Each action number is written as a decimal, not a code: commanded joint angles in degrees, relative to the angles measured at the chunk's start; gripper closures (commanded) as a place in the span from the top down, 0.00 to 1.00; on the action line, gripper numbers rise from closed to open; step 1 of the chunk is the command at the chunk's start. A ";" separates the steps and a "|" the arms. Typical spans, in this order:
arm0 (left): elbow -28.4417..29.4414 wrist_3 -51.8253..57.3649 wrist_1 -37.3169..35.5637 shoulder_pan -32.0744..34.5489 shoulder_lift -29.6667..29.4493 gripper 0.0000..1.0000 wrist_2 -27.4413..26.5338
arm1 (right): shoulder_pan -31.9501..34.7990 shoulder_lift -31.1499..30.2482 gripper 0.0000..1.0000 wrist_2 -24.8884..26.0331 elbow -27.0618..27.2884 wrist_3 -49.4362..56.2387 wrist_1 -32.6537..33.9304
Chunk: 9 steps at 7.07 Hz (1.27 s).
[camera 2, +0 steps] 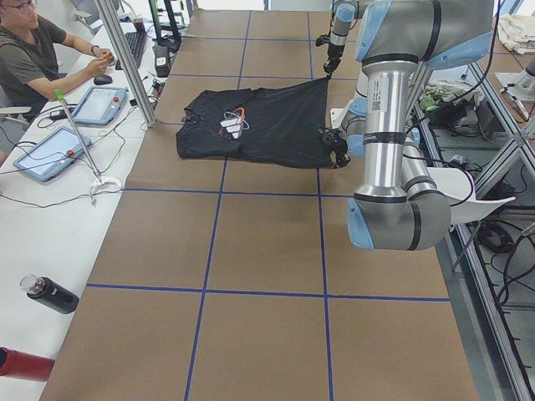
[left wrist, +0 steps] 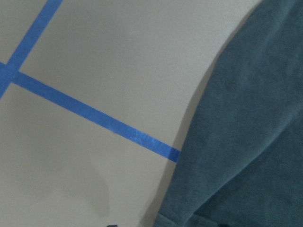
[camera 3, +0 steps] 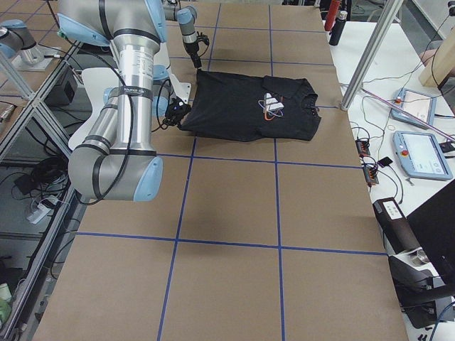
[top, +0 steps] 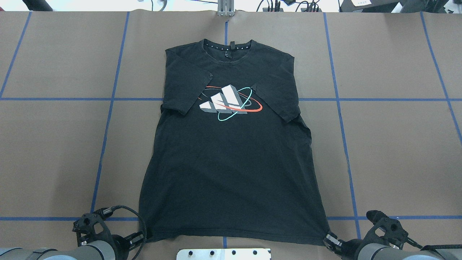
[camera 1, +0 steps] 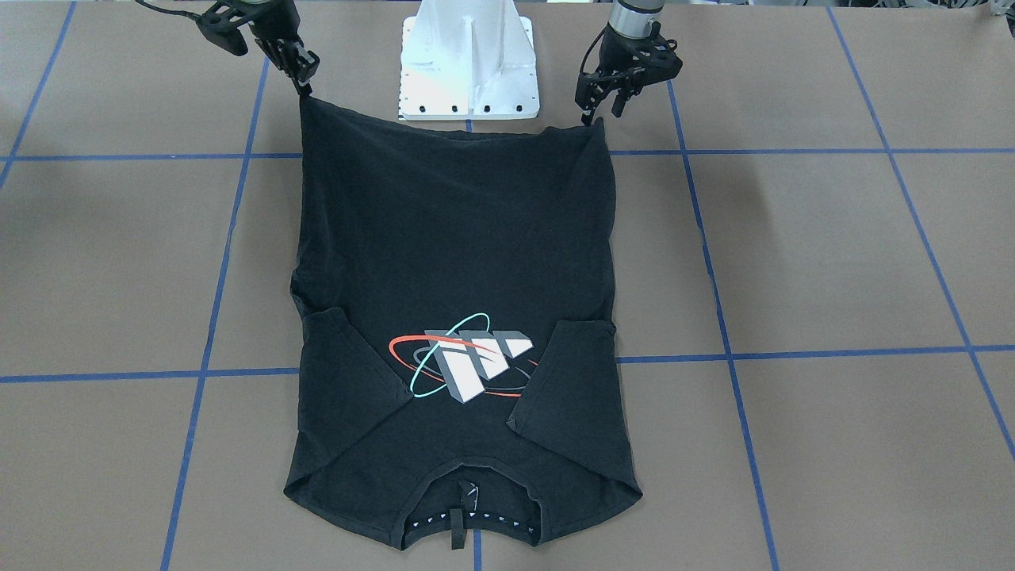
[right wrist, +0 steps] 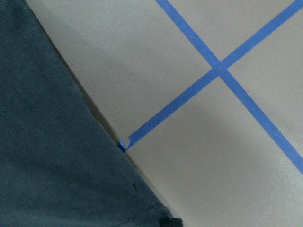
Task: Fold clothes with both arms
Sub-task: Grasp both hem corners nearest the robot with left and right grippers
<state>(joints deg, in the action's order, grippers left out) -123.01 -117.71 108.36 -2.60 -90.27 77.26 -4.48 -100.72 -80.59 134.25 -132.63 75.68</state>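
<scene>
Left gripper (camera 1: 589, 117): closing on T-shirt (camera 1: 456, 238) hem corner.
Right gripper (camera 1: 304, 85): pinching opposite hem corner.
Method advised: raising both level, carrying toward collar (camera 1: 476, 519).

Matt cloth T-shirt (top: 231, 162); papery table (top: 379, 144)

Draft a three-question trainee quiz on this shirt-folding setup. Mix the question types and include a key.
1. Multiple choice: where on the T-shirt are the left gripper and right gripper? A collar, B shoulders, C hem corners.
2. True or false: the sleeves lie spread out to the sides.
3. Fill in: the graphic faces ____.
Key: 1 C; 2 false, they are folded in over the chest; 3 up.
</scene>
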 commanded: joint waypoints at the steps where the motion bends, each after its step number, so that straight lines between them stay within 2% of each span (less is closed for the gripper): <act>1: 0.57 0.11 0.01 -0.03 -0.34 0.73 0.08 | 0.00 -0.01 0.00 0.09 -0.12 0.00 0.00; 3: 1.54 0.46 0.09 -0.03 -0.61 0.71 0.08 | -0.09 -0.01 0.00 0.09 -0.30 0.00 0.00; 4: 2.07 0.64 0.10 -0.03 -1.30 0.65 0.26 | -0.09 0.08 0.00 0.09 -0.30 0.00 0.00; 5: 2.16 0.55 0.10 -0.03 -1.31 0.26 0.35 | -0.09 0.08 0.00 0.09 -0.30 0.00 0.00; 6: 2.16 0.55 0.10 0.05 -1.31 0.00 0.44 | -0.09 0.08 0.00 0.09 -0.30 0.00 0.00; 8: 0.76 0.64 0.10 1.10 -1.40 0.00 0.70 | 0.00 0.08 0.00 0.09 -0.30 0.00 0.00; 9: -2.55 0.81 0.01 1.72 -0.61 0.00 0.79 | 0.00 0.17 0.00 0.09 -0.21 0.00 -0.09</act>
<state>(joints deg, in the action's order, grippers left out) -122.74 -117.06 108.44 -1.60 -91.47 77.93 -4.52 -100.61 -80.51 133.95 -132.63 75.66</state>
